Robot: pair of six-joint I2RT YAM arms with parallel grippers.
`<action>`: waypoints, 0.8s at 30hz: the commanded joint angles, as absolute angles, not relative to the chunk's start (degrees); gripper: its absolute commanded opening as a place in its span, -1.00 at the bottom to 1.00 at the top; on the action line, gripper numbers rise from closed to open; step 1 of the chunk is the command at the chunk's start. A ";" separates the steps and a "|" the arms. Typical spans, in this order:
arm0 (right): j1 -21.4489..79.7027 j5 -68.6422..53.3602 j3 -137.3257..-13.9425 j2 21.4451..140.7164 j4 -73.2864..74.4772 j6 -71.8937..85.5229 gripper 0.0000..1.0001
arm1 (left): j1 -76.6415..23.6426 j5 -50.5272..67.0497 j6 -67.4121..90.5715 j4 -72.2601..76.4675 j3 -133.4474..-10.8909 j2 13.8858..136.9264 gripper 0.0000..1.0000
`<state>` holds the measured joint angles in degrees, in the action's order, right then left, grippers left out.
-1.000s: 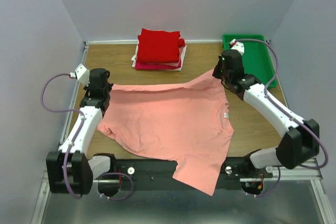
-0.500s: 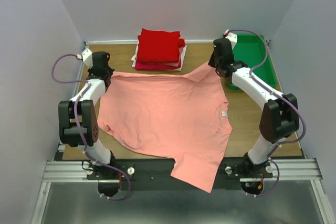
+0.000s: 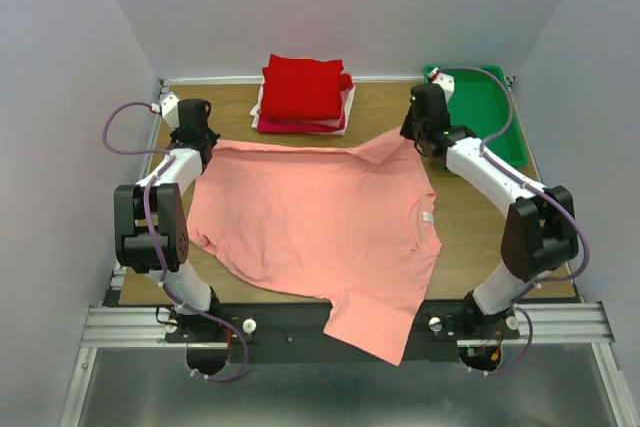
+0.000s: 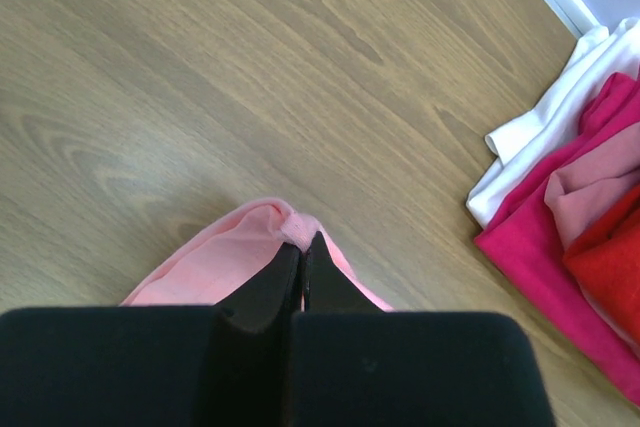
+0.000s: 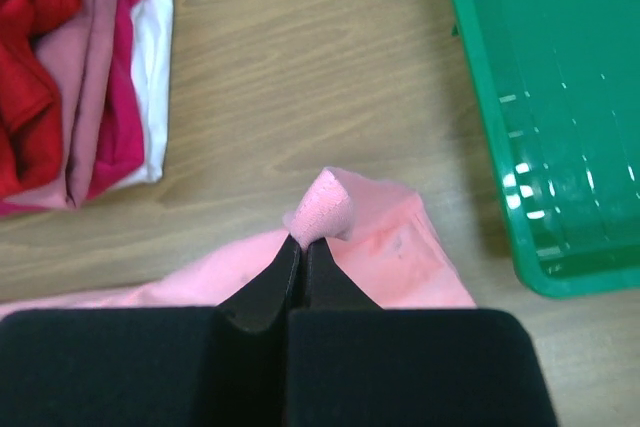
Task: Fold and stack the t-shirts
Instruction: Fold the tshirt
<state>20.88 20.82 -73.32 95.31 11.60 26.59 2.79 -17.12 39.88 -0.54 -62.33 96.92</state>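
Observation:
A salmon-pink t-shirt [image 3: 320, 222] lies spread over the table, its lower end hanging past the near edge. My left gripper [image 3: 203, 140] is shut on the shirt's far left corner [image 4: 290, 222]. My right gripper [image 3: 417, 133] is shut on the far right corner [image 5: 325, 209]. A pinch of pink cloth sticks out past each pair of black fingertips. At the back sits a stack of folded t-shirts [image 3: 303, 94]: bright red on top, with magenta [image 4: 545, 247] and white [image 5: 152, 97] beneath.
A green plastic tray [image 3: 485, 107] stands at the back right, just right of my right gripper. Bare wooden tabletop [image 4: 250, 77] lies between the shirt's far edge and the stack. A raised rim [image 3: 160, 107] runs round the table's far and left sides.
Over the last second both arms stretched away from me, drawing the shirt's far corners toward the back of the table. In the last half second little has moved.

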 commanded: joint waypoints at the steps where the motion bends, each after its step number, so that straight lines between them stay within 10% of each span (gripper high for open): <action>1: 20.65 18.90 -68.92 89.48 11.60 28.03 -0.99 | 3.43 -16.17 38.67 -1.67 -60.56 93.79 -1.00; 24: 20.74 5.81 -50.90 66.28 19.25 37.44 -0.99 | 3.60 -18.20 37.97 -4.22 -47.64 80.69 -1.00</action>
<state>20.91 9.43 -53.56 69.38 17.69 34.63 3.03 -17.23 38.81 -3.40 -49.30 82.96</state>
